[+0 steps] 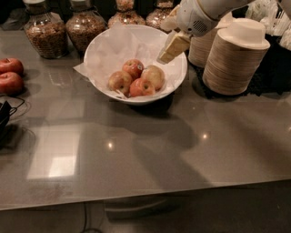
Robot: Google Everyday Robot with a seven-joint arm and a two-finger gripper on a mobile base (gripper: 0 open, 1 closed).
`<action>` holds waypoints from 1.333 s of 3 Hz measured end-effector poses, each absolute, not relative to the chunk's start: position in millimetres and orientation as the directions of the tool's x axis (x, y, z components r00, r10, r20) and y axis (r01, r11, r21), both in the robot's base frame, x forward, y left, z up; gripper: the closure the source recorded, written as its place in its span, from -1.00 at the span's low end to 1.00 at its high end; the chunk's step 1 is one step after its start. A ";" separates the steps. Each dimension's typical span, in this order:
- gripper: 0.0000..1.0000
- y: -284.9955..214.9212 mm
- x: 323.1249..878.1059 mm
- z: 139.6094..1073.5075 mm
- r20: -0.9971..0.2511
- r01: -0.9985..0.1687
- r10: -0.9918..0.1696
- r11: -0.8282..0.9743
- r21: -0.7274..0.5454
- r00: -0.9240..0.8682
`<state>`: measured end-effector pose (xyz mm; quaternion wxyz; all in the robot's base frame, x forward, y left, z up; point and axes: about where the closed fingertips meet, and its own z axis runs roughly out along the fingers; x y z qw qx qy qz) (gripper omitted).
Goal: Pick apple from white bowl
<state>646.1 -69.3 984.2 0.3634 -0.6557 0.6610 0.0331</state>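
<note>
While hanging the gripper over the right side of the white bowl, pointing down-left toward the apple; being unable to tell if apart or together.

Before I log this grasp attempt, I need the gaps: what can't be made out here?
Camera view only.
1. Bowl: far right rim, behind the gripper hanging over it.
2. Apple: lower left side, hidden by the redder apple in front.
3. Jars: tops cut by the top edge.
4. Arm: cut off by the top edge.
</note>
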 end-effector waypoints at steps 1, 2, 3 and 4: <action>-0.30 -68.8 648.5 981.9 -0.529 -0.890 -0.839 0.141 -0.433 0.124; -0.32 -68.6 651.9 968.9 -0.541 -0.896 -0.833 0.148 -0.418 0.114; -0.32 -68.8 657.5 951.2 -0.558 -0.910 -0.825 0.158 -0.384 0.092; -0.32 -65.4 660.7 934.9 -0.567 -0.921 -0.820 0.159 -0.355 0.077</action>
